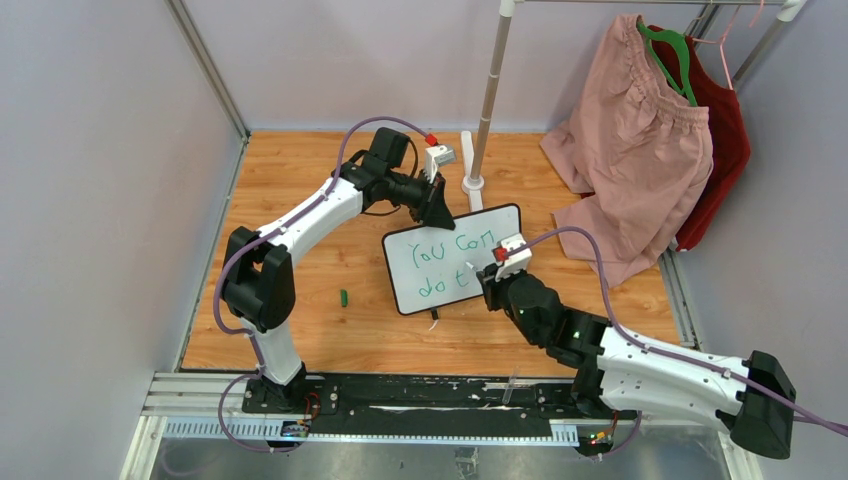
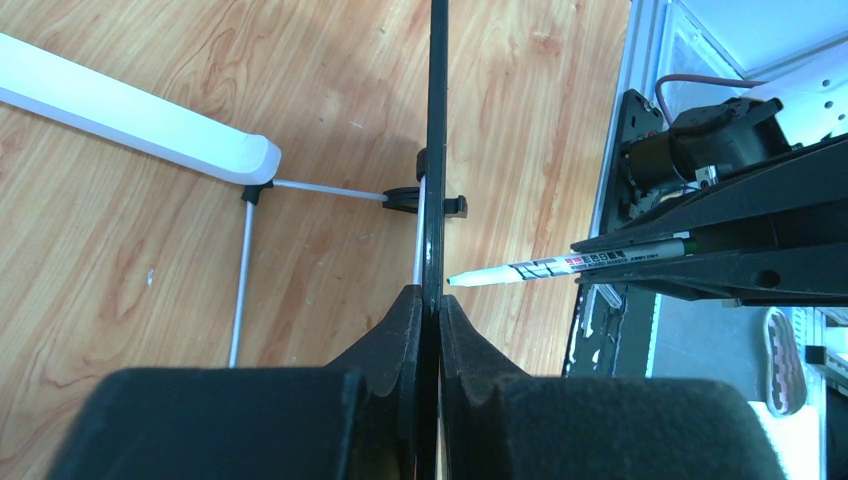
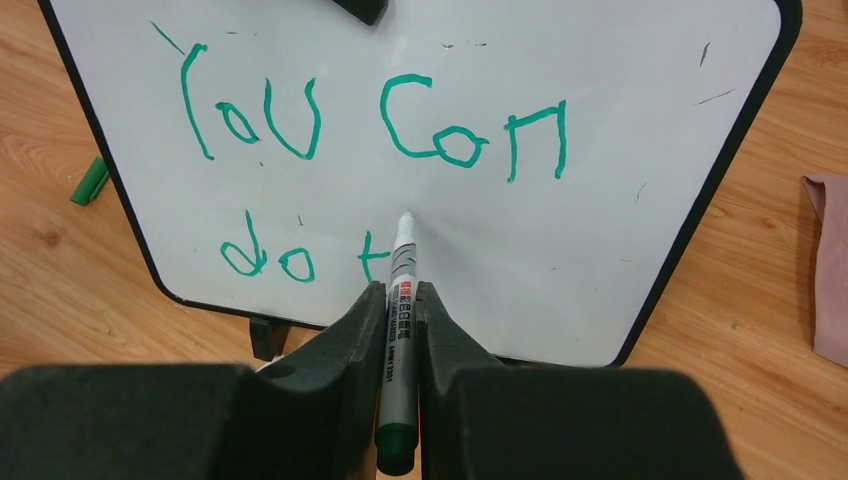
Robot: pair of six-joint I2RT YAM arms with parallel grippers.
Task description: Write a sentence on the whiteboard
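We see the whiteboard [image 1: 455, 258] propped mid-frame on the tabletop [image 1: 320, 340], our left pincer [image 2: 432, 300] clamped on its upper edge. Our right pincer [image 3: 400, 295] grips a marker [image 3: 402, 262], tip just right of "do t" in the green sentence [image 3: 410, 153].

Right gripper [image 3: 400, 292] clamps a marker [image 3: 401, 262] — tip at the whiteboard [image 3: 640, 210], beside the sentence [image 3: 385, 115]

The sentence [image 3: 440, 152], in green handwriting on the whiteboard [image 3: 640, 150], has a top line reading "You" and then a word that looks like "Com", perhaps "can". The lower line reads "do t". The marker [image 3: 400, 290] bears a red-and-black printed label, too small to read.
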